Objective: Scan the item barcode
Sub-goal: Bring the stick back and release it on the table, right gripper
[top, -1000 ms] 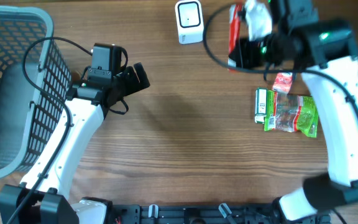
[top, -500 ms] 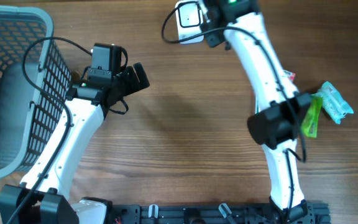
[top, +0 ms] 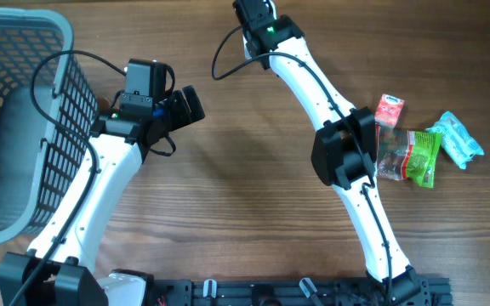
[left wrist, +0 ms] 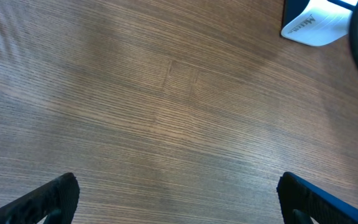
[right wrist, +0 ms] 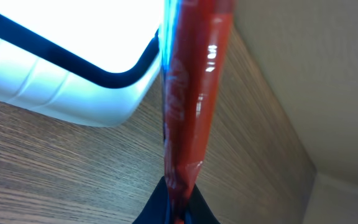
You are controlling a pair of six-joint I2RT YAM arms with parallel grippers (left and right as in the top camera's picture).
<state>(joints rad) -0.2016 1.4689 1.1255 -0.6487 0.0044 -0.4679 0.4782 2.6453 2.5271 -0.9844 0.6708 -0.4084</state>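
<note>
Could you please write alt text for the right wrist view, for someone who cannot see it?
A thin red packet, seen edge-on, sticks up from the shut right gripper at the bottom edge. Just left of it stands a white scanner with a bright, black-rimmed window, on a wooden table.

Open table (top: 245, 195) at centre, basket (top: 15, 17) blocking left, packets (top: 415, 153) right

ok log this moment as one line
right fingers shut on red packet | packet edge-on beside scanner | left fingers open over table
</note>
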